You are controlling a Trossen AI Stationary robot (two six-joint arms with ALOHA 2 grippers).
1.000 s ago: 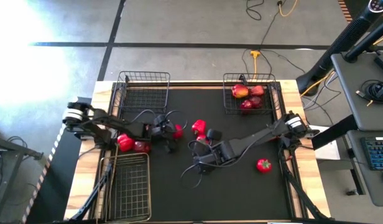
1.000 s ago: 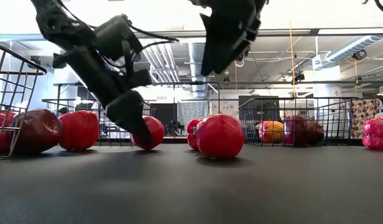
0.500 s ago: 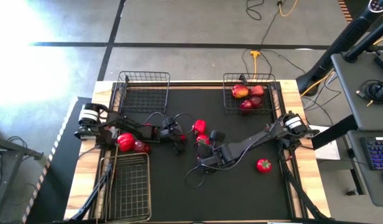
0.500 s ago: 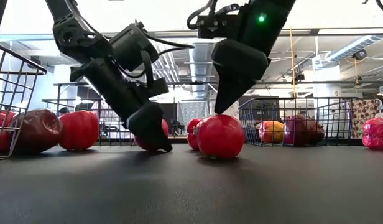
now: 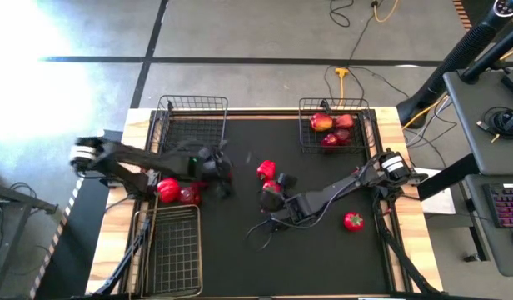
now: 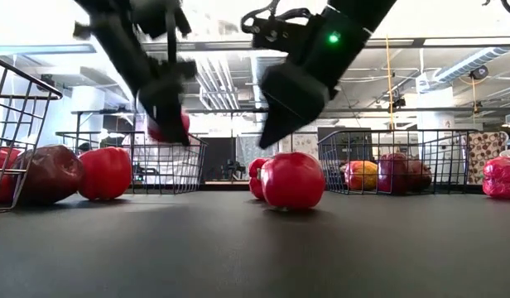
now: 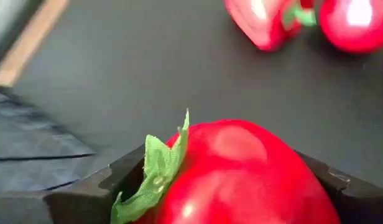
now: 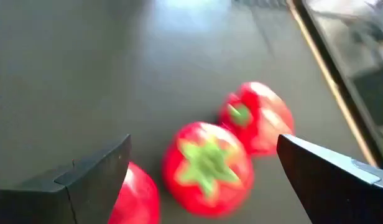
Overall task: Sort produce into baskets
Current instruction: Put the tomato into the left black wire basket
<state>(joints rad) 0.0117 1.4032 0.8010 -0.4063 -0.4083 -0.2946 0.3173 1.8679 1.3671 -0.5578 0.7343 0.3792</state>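
My left gripper (image 6: 167,124) is shut on a red tomato (image 7: 238,177) with a green top, held above the table left of centre (image 5: 216,171). My right gripper (image 8: 207,171) hangs open above a tomato (image 8: 207,167) at the table's middle (image 5: 271,190), touching nothing. A bell pepper (image 8: 257,118) lies beside that tomato. Two more red items (image 5: 167,190) rest on the mat at the left, and a lone tomato (image 5: 353,221) lies at the right. Of the three wire baskets, the far right one (image 5: 336,104) holds apples (image 5: 323,123). My left gripper pinches the tomato's round body (image 7: 291,168) between its two fingers (image 7: 86,196), one on each side. The fingers slant down from the table's left. The tomato hangs clear of the mat (image 6: 167,126), lying sideways with its green top (image 7: 155,171) next to one finger.
An empty basket (image 5: 192,100) stands at the far left and a longer one (image 5: 198,250) at the near left. A dark apple (image 6: 52,174) and red produce (image 6: 106,172) lie by that basket's wall. Bare mat lies at the near middle.
My left gripper has shut on the tomato, lifted it clear of the mat and drawn back toward the table's left edge. My right gripper has come down toward the middle tomato, staying open.
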